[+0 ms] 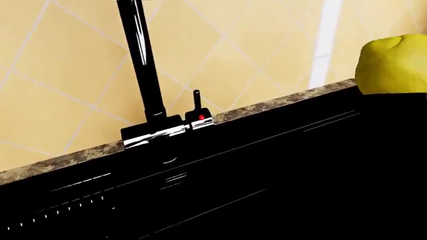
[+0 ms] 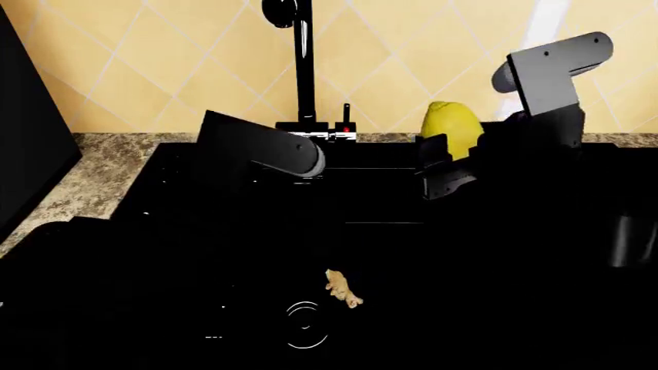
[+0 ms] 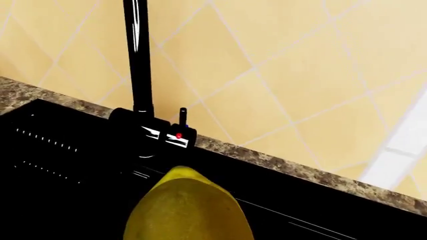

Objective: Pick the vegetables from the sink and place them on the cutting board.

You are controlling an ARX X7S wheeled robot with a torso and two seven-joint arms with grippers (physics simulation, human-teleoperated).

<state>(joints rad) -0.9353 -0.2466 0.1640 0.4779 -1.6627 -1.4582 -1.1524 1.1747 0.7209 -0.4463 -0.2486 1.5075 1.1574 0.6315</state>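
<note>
Item 1: smooth bright-yellow lemon-shaped oval (image 2: 451, 127). Held aloft above the rear right part of the basin, in front of the tiled wall, clamped in the right pincer (image 2: 448, 158), whose dark fingers close on its lower half. In the right wrist view the oval (image 3: 188, 210) fills the near foreground; in the left wrist view it (image 1: 392, 65) shows at the frame edge.

Item 2: small knobby pale-beige ginger root (image 2: 344, 290). Lies on the basin floor, just beside the round drain ring (image 2: 305, 324), well apart from the yellow oval.

Item 3: large rectangular glossy black sink (image 2: 185, 166). Ribbed drain grooves (image 3: 47, 141) are visible along one side.

Item 4: tall black faucet (image 2: 302, 58). Stands at the back rim of the sink, with a chrome base and a small lever bearing a red dot (image 2: 347, 126).

Item 5: left arm, grey upper link (image 2: 273, 146). Reaches over the left of the basin; its pincer is lost against the black, and I cannot tell whether it is open or closed.

Item 6: speckled brown granite tabletop (image 2: 98, 173). Surrounds the sink.

Item 7: yellow diagonal-tiled wall (image 2: 134, 62). Rises behind the tabletop.
</note>
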